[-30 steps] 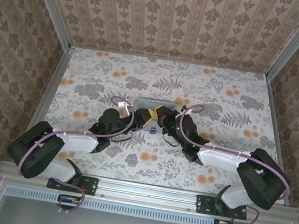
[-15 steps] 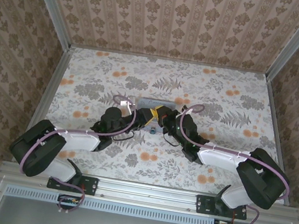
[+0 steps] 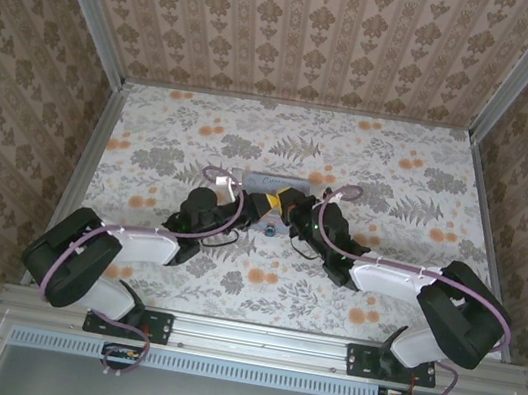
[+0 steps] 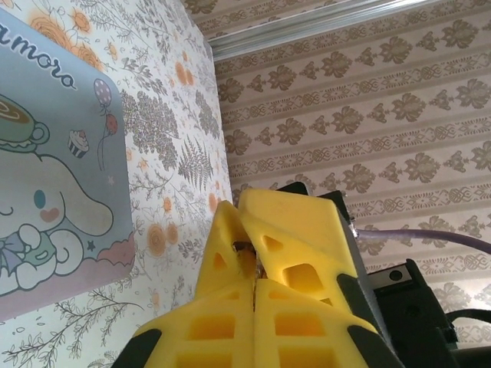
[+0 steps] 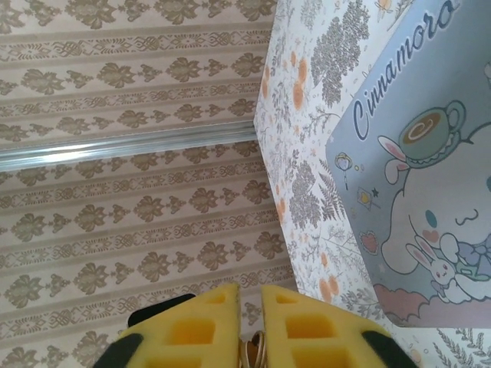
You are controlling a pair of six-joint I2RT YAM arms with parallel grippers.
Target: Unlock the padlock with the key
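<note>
My two yellow-fingered grippers meet tip to tip over the middle of the table. The left gripper (image 3: pixel 261 203) (image 4: pixel 254 280) is shut, its pads pressed together on a small brass-coloured piece, apparently the key (image 4: pixel 247 262). The right gripper (image 3: pixel 284 200) (image 5: pixel 250 295) faces it with its jaws a narrow gap apart, and a brass ring (image 5: pixel 257 353) sits deep between them. From the left wrist, the right gripper's fingers (image 4: pixel 303 230) form a V just beyond the brass piece. A tiny dark bluish padlock (image 3: pixel 269 227) sits just below the two grippers. Whether it hangs or lies on the table is unclear.
A pale blue cartoon-printed mat (image 3: pixel 272 179) (image 4: pixel 54 176) (image 5: pixel 430 192) lies flat on the floral table beneath the grippers. Patterned walls with metal rails (image 3: pixel 103 130) close the table in at the left, back and right.
The left gripper has closed fully and edged right towards the right gripper. The right gripper's jaws have parted slightly. The mat has not moved.
</note>
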